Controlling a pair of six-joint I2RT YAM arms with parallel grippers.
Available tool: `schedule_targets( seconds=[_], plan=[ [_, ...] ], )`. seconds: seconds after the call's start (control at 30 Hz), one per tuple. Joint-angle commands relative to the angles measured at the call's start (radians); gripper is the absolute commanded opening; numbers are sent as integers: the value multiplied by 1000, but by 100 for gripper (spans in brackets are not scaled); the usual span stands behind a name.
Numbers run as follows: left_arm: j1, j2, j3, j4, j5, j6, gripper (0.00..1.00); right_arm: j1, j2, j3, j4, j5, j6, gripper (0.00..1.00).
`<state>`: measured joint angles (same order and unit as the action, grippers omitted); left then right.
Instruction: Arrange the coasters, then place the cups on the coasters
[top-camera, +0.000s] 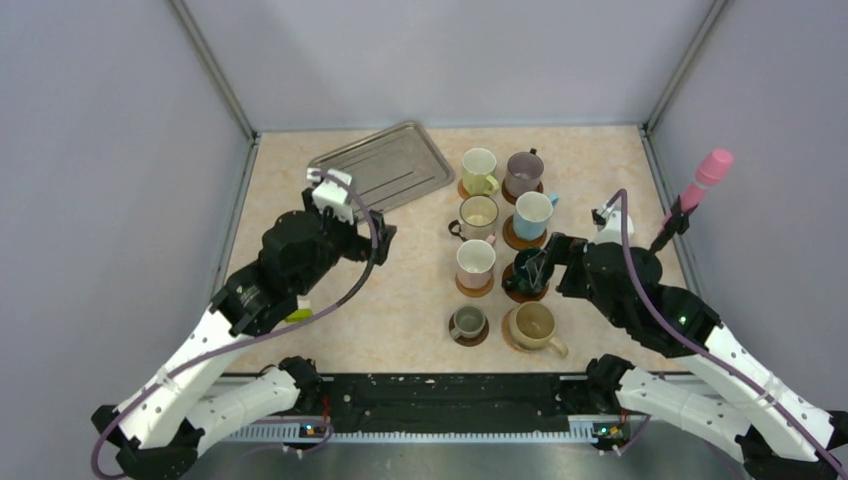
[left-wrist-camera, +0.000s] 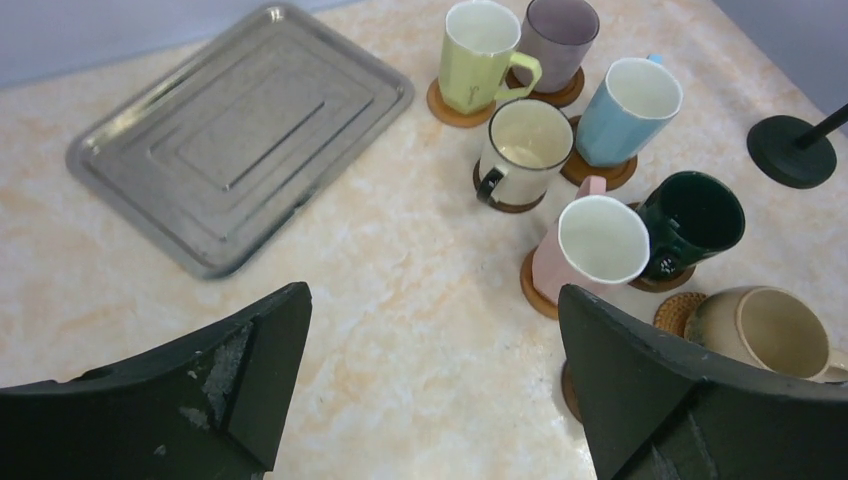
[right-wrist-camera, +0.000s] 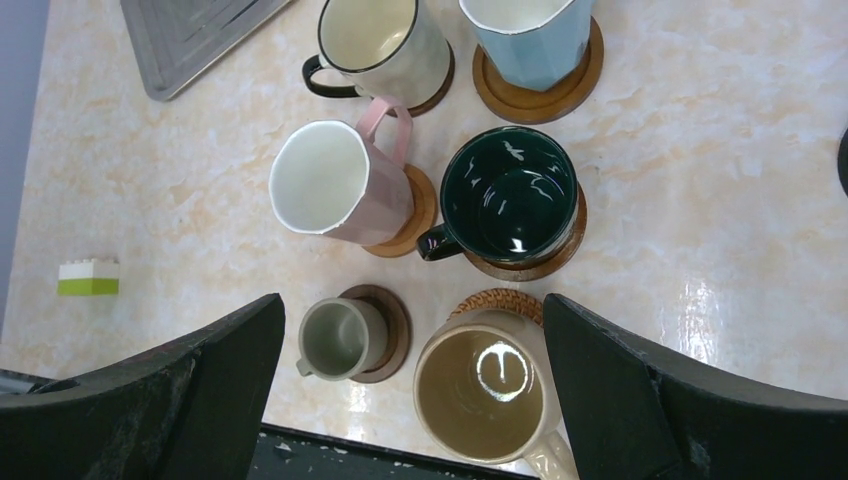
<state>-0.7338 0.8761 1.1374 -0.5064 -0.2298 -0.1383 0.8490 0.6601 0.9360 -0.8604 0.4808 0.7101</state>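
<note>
**Wide open, nothing held**

The pale marbled worktop (top-camera: 420, 300) lay under both my arms. My left arm stood up from its base at the near left, folded at the elbow and leaned forward. My left hand (left-wrist-camera: 432, 300) hung above bare worktop just on the near side of the silver tray (left-wrist-camera: 240, 130). Its fingers stood wide apart with nothing between them. My right arm reached from the near right inward and to the left, wrist tipped down. My right hand (right-wrist-camera: 412, 305) hovered over the near end of the cups (top-camera: 476, 262), fingers just as wide, gripping nothing and touching no cup.

The tray lay askew at the far left, apart from the cups. A black stand with a pink-tipped stick (top-camera: 700, 195) stood by the right edge.

The eight cups stood upright in two columns of four, each on one of the coasters (right-wrist-camera: 530, 95). Nearest me was the tan cup (right-wrist-camera: 480, 395), the biggest, on a woven coaster (right-wrist-camera: 500, 300). To its left was the small grey-olive cup (right-wrist-camera: 338, 338) on a dark coaster. Behind them came the dark teal cup (right-wrist-camera: 508, 195) and the pinkish-white cup (right-wrist-camera: 320, 180). Behind those were the light blue cup (left-wrist-camera: 625, 110) and the black-rimmed cream cup (left-wrist-camera: 525, 145). Farthest were the mauve cup (left-wrist-camera: 560, 35) and the yellow-green cup (left-wrist-camera: 480, 55).

A small green-and-white block (right-wrist-camera: 88, 277) lay on the worktop, left of the cups.
</note>
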Motion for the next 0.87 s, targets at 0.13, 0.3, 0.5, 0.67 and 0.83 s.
schedule_targets(
  seconds=[0.13,0.3,0.5,0.67,0.83],
  plan=[
    [2,-236,-299,98,-58,-199,99,8,-37,-49,30,12,95,99],
    [2,-271,-329,112,-76,-193,99,7,-65,-78,69,-15,104,99],
    [2,-265,-317,119,-56,-192,99,8,-80,-73,89,-9,102,99],
    [2,-262,-320,131,-33,-206,99,8,-93,-79,92,-18,95,99],
    [2,-253,-319,138,-29,-211,99,7,-103,-71,108,-37,67,99]
  ],
)
